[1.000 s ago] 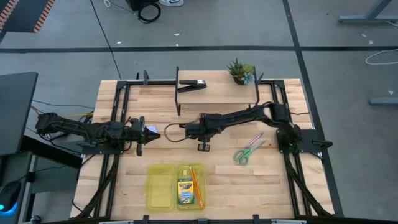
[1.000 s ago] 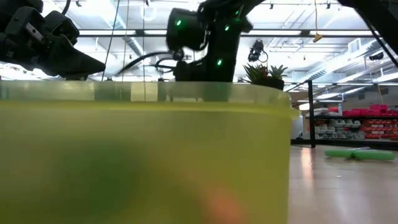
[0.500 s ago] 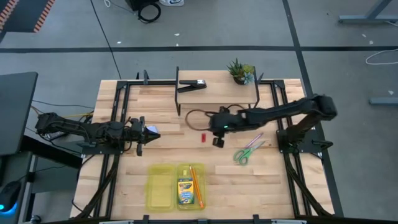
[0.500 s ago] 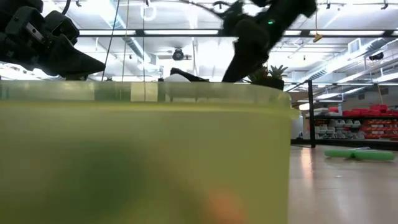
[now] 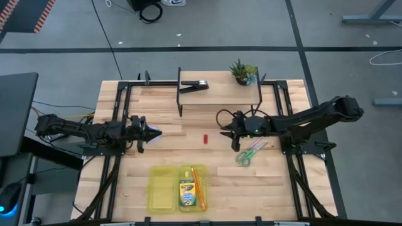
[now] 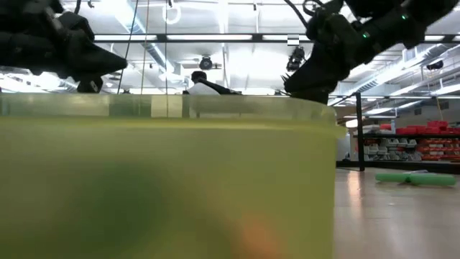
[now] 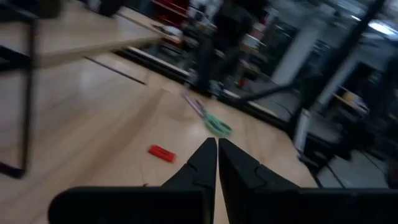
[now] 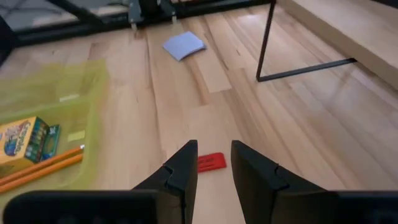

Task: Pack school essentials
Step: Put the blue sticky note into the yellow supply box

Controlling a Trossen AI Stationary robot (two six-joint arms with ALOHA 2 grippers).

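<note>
Left gripper (image 5: 152,133) was held well above the table at my left side with its fingers (image 7: 200,163) pressed together, nothing between them. Nearest me sat the yellow-green tray (image 5: 160,202), with the crayon box (image 5: 186,193) and the orange pencil (image 5: 196,183) inside. Further in, I saw the short red piece (image 5: 205,139) lying alone on the wood, the pale block (image 8: 184,45) near the left arm. My right gripper (image 5: 223,130) hovered with fingers (image 8: 184,163) slightly parted, empty, just above the green-handled scissors (image 5: 245,155). The potted plant (image 5: 242,71) stood farthest back.
</note>
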